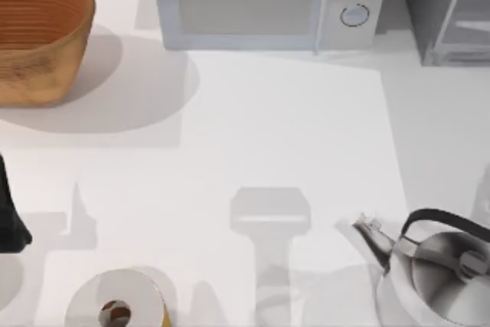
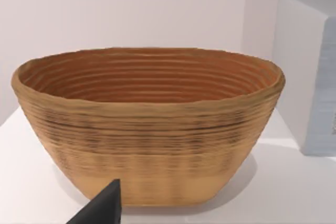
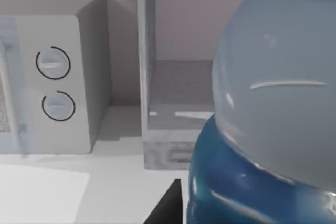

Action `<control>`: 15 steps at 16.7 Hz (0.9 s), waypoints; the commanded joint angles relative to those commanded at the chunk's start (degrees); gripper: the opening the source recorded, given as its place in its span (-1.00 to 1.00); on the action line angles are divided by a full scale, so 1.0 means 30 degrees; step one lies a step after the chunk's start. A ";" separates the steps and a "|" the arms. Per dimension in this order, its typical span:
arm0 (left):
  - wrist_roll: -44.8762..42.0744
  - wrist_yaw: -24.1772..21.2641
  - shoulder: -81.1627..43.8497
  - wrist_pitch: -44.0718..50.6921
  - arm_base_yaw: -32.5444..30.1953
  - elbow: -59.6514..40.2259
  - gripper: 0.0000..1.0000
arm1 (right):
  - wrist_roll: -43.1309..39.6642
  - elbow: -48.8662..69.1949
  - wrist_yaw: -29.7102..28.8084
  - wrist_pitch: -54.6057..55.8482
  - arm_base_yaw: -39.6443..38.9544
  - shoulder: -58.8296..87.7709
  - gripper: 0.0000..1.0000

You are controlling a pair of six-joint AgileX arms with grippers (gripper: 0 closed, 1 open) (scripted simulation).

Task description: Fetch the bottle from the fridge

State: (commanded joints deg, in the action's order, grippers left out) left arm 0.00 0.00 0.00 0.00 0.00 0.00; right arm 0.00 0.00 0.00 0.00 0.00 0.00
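The bottle (image 3: 273,103) looms close in the right wrist view, with a pale bluish upper body and a deep blue lower part. My right gripper (image 3: 247,205) is shut on it, and one dark fingertip (image 3: 167,208) shows beside the lower part. Behind the bottle the fridge (image 3: 178,93) stands open, its inside shelf bare. In the top view the fridge (image 1: 448,13) is at the back right corner. A faint pale shape (image 1: 484,189) at the right edge may be the bottle. My left gripper (image 1: 11,220) rests at the table's left edge.
A woven basket (image 1: 38,36) stands at the back left, and the left wrist view faces it (image 2: 147,129). A grey microwave (image 1: 268,1) with two dials sits at the back middle. A steel kettle (image 1: 436,266) is at the front right, a paper roll (image 1: 119,304) at the front left.
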 joint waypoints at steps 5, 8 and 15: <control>0.0000 0.0000 0.0000 0.0000 0.0000 0.0000 1.00 | -0.0042 0.0351 -0.0336 0.0424 -0.0301 0.0483 -1.00; 0.0000 0.0000 0.0000 0.0000 0.0000 0.0000 1.00 | -0.0280 0.1532 -0.1823 0.1904 -0.1741 0.2163 -1.00; 0.0000 0.0000 0.0000 0.0000 0.0000 0.0000 1.00 | -0.0659 0.5786 -0.8404 0.7437 -0.8176 1.1210 -1.00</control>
State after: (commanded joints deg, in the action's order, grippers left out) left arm 0.00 0.00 0.00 0.00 0.00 0.00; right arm -1.98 17.36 -25.21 22.31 -24.53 33.63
